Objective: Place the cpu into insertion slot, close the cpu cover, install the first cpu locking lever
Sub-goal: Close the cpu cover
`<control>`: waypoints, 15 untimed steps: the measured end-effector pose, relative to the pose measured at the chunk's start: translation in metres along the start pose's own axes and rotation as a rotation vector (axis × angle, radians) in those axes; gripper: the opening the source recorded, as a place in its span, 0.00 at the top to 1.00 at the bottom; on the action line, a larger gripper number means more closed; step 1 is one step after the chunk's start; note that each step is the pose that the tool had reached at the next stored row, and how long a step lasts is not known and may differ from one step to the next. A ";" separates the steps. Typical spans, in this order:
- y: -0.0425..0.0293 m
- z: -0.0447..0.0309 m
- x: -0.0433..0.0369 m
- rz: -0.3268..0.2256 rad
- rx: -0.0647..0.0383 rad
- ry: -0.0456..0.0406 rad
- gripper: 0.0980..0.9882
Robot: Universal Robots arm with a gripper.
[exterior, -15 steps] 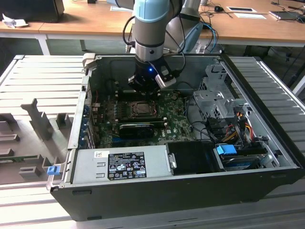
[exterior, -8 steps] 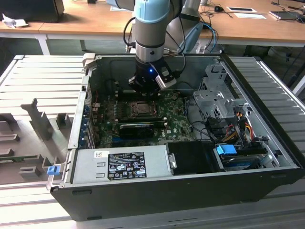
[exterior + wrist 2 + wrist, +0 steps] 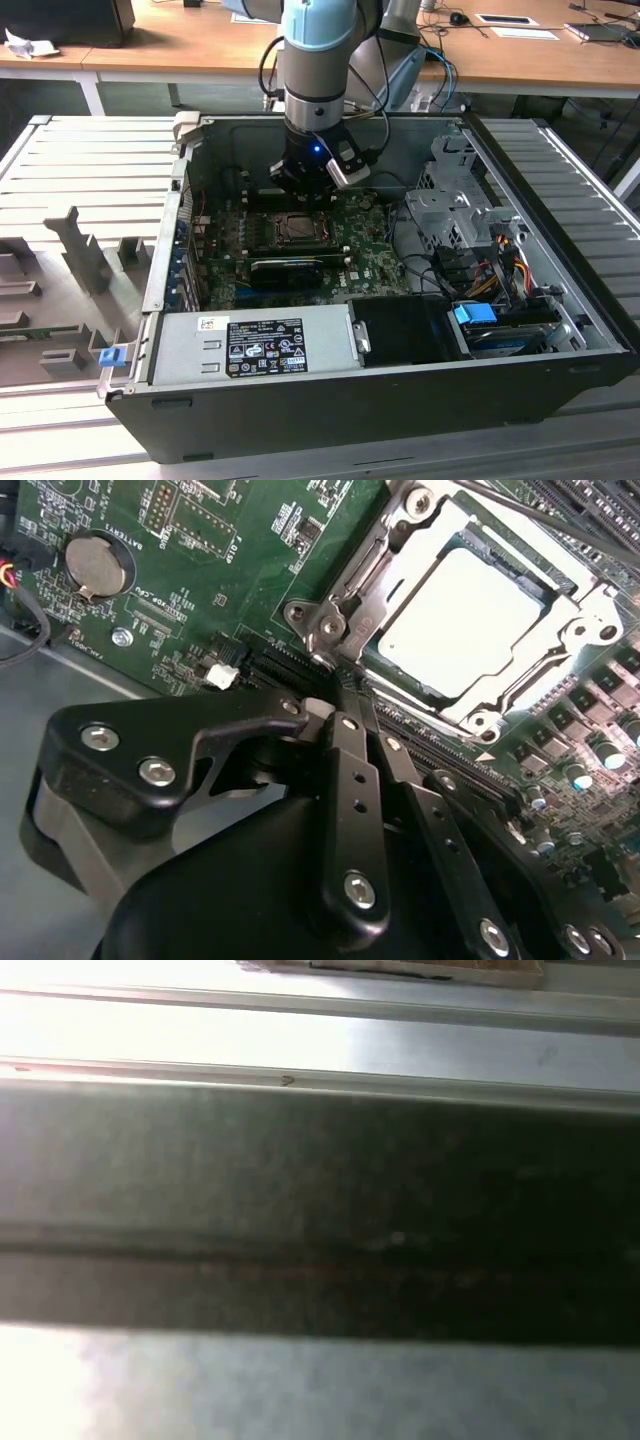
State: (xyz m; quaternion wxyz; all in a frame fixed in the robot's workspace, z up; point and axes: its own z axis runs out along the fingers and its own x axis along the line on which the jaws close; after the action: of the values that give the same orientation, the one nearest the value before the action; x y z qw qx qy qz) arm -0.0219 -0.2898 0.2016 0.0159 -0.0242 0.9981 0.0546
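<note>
cpu (image 3: 462, 620): pale, smooth, dull metal | cpu cover (image 3: 365, 580) around it: shiny silver metal | gripper (image 3: 345, 705): matt black

Arm (image 3: 318, 60) descends vertically from above, wrist pointing down, blue indicator lit on the wrist. Gripper (image 3: 345, 695) black, fingers (image 3: 352, 780) pressed together with no gap visible in the second wrist view, nothing held between them. Cables loop beside the wrist.
</note>
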 end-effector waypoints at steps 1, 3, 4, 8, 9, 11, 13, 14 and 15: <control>0.0002 -0.0024 -0.0001 0.000 0.000 0.0001 0.99; 0.0009 -0.0088 -0.0003 0.000 0.002 0.0004 0.99; 0.0011 -0.0118 -0.0005 0.000 0.003 0.0008 0.99; -0.0024 -0.0122 -0.0004 0.000 0.003 0.0017 0.99; -0.0034 -0.0123 -0.0003 0.000 0.003 0.0017 0.99; -0.0050 -0.0125 -0.0003 0.000 0.003 0.0017 0.99; -0.0061 -0.0126 -0.0002 0.000 0.003 0.0017 0.99; -0.0064 -0.0127 -0.0002 0.000 0.003 0.0017 0.99; -0.0067 -0.0127 -0.0002 0.000 0.003 0.0017 0.99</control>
State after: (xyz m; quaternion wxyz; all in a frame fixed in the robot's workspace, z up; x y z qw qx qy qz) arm -0.0218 -0.2978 0.2135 0.0151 -0.0242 0.9982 0.0532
